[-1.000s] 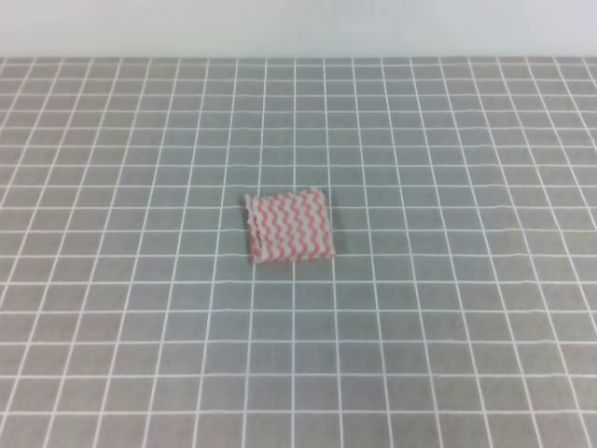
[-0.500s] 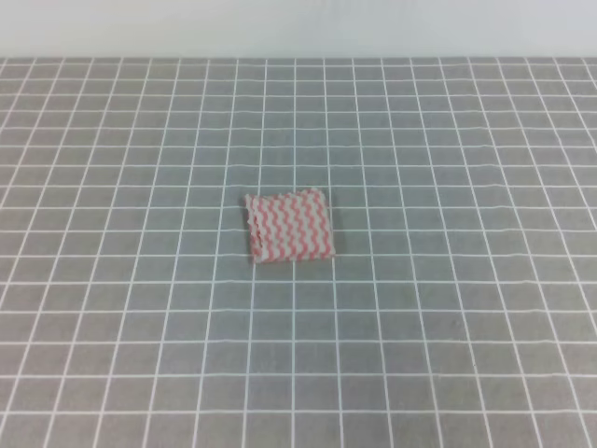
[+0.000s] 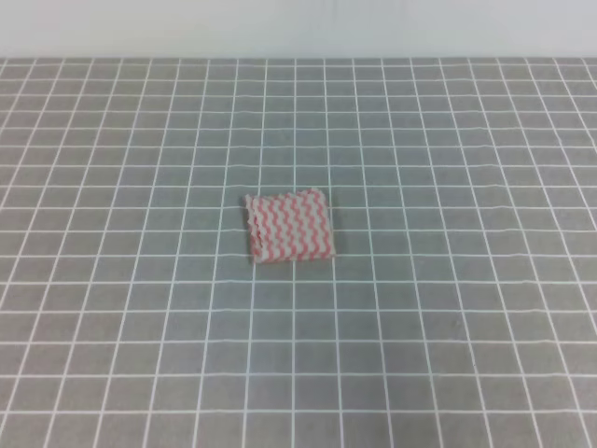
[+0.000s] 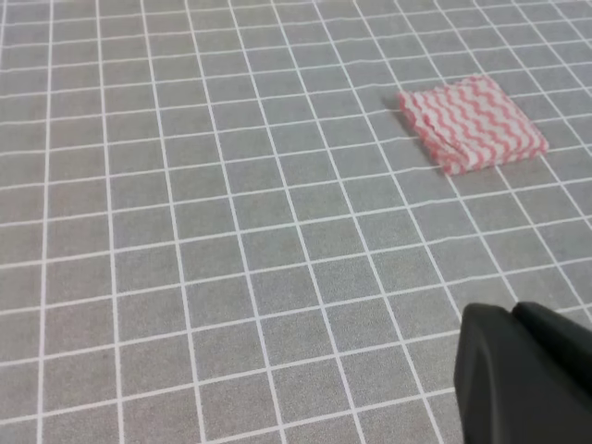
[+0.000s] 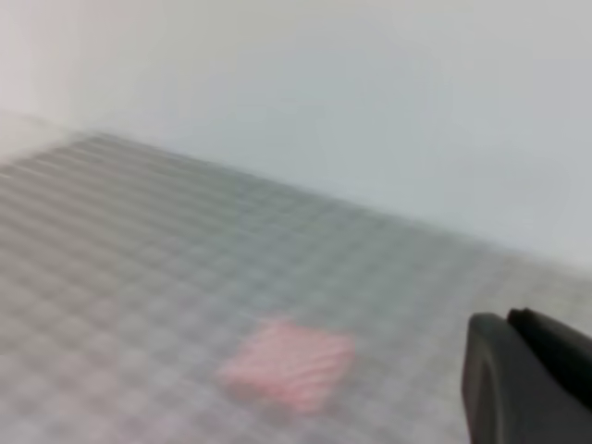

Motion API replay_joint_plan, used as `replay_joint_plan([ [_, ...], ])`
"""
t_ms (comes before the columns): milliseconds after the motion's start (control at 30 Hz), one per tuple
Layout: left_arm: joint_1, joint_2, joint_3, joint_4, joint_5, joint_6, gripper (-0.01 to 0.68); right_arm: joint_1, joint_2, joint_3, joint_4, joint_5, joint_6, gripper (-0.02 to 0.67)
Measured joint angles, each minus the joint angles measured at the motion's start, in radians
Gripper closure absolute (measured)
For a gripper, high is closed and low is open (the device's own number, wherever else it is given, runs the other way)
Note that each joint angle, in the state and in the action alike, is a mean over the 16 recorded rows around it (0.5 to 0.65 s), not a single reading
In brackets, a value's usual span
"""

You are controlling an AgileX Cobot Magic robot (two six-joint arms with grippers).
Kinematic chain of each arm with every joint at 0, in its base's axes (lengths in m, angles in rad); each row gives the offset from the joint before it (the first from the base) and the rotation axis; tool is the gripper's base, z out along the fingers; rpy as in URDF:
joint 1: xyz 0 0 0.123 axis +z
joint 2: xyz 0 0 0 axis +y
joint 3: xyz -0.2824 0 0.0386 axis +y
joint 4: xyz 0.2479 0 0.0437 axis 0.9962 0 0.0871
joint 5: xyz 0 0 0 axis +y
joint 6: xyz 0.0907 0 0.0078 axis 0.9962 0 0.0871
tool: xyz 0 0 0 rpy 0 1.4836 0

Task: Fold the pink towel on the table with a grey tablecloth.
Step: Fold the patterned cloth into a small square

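The pink towel [image 3: 290, 226] lies folded into a small, thick rectangle near the middle of the table with a grey tablecloth [image 3: 448, 327]. Neither arm shows in the exterior view. In the left wrist view the towel [image 4: 472, 123] lies far ahead at the upper right, and my left gripper [image 4: 511, 313] shows as a dark tip at the bottom right, jaws together and empty. The right wrist view is blurred: the towel [image 5: 289, 363] is a pink patch low in the middle, and my right gripper [image 5: 507, 317] is at the bottom right, jaws together and empty.
The grey grid cloth [image 4: 185, 231] runs in all directions around the towel. A pale wall [image 3: 298, 26] rises behind the table's far edge.
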Motion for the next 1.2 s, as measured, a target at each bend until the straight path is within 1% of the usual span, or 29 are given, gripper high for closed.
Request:
replay_joint_plan([
  [200,0.0,0.001,0.0,0.003,0.002,0.0,0.673,-0.045,-0.047,0.11,-0.16,-0.142,0.0,0.665],
  [300,0.0,0.0,0.0,0.005,0.004,0.0,0.673,-0.081,-0.081,0.177,-0.207,-0.202,0.0,0.665],
  [567,0.0,0.0,0.0,0.009,0.007,0.0,0.673,-0.167,-0.162,0.316,-0.183,-0.258,0.0,0.665],
  [667,0.0,0.002,0.0,0.01,0.007,0.0,0.673,-0.182,-0.188,0.357,-0.21,-0.275,0.042,0.665],
  [733,0.0,0.001,0.0,0.01,0.008,0.0,0.673,-0.185,-0.206,0.384,-0.257,-0.286,0.115,0.665],
  [867,0.0,0.0,0.0,0.009,0.009,0.0,0.673,-0.185,-0.254,0.429,-0.394,-0.274,0.314,0.665],
  [1100,0.0,0.001,0.0,0.009,0.009,0.0,0.673,-0.185,-0.344,0.489,-0.656,-0.147,0.667,0.665],
  [1200,0.0,0.002,0.0,0.01,0.007,0.0,0.673,-0.185,-0.373,0.502,-0.729,-0.089,0.777,0.665],
])
